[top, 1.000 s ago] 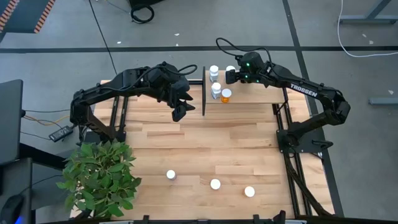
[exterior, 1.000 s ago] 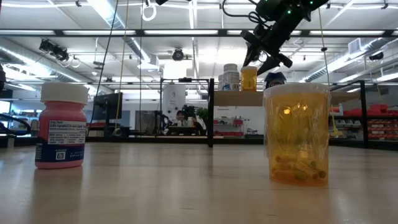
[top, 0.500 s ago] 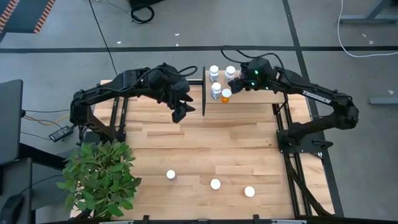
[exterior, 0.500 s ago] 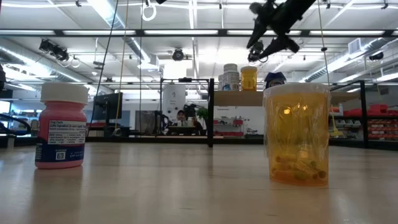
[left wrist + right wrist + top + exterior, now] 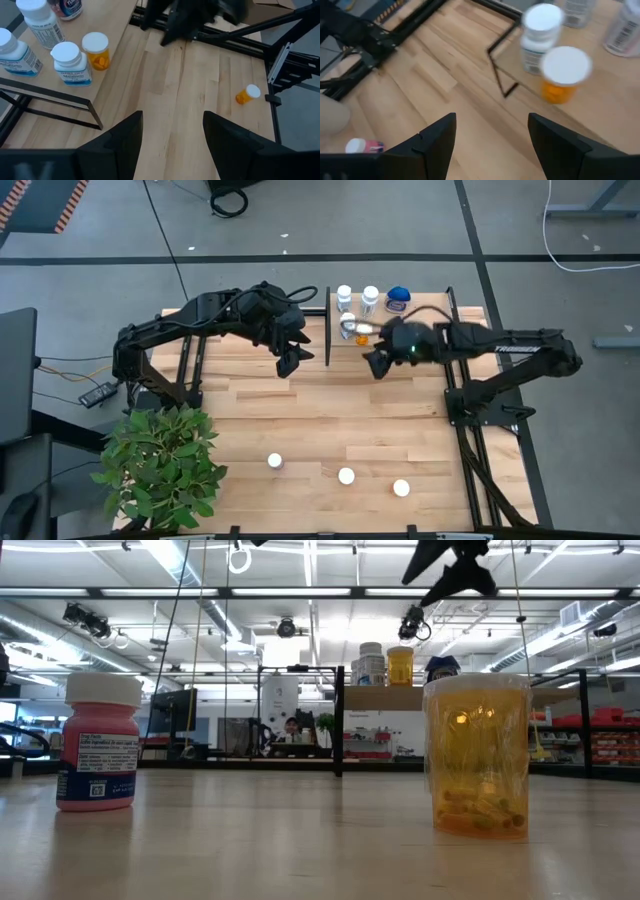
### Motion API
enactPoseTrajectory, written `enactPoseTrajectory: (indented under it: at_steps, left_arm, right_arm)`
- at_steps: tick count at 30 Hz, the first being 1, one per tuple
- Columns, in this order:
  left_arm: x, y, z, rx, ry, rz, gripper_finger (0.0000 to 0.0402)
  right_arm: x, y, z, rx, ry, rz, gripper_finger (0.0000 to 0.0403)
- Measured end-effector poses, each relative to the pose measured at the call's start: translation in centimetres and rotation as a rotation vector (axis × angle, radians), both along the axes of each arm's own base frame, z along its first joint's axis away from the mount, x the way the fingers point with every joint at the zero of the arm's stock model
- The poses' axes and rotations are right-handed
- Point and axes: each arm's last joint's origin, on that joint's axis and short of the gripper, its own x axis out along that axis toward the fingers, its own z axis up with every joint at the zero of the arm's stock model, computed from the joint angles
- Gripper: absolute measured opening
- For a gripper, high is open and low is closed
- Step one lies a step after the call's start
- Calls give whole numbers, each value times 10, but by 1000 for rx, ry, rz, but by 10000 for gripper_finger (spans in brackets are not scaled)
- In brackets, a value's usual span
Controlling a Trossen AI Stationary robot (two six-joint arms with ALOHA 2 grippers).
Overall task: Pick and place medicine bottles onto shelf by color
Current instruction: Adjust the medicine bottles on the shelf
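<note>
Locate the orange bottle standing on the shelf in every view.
High: orange bottle at the shelf's near edge, beside the right claw.
Low: on the raised shelf, right of the white bottles.
Left wrist: beside a white bottle.
Right wrist: in front of a white bottle.
Shared landmark: white bottles.

Robotics lab: concrete floor [image 5: 560, 220], ceiling strip lights [image 5: 300, 592], distant shelving [image 5: 600, 740].

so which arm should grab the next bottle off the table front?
Probably right. The right gripper is empty with jaws open and clear of the shelf, on the side of the rightmost bottle. The left gripper hovers by the shelf's rail.
</note>
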Motion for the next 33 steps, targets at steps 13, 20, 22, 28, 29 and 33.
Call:
enactPoseTrajectory:
  at_steps: [13, 20, 22, 28, 29, 33]
  left_arm:
    - [0, 0, 0, 6, 1, 6, 214]
    - [-8, 5, 2, 54, 14, -6, 206]
    - [-12, 8, 3, 71, 24, -9, 207]
    - [-17, 18, 5, 103, 26, 2, 209]
    - [-18, 20, 5, 105, 26, 6, 208]
    - [-20, 25, 4, 102, 38, 23, 204]
  right_arm:
    - [51, 20, -51, -102, 124, -193, 255]
    - [67, 16, -57, -127, 58, -244, 255]
    - [66, 13, -57, -144, 60, -272, 255]
    - [65, -1, -57, -158, 76, -308, 255]
    - [65, -3, -57, -162, 80, -312, 255]
    - [64, -14, -57, -169, 92, -338, 255]
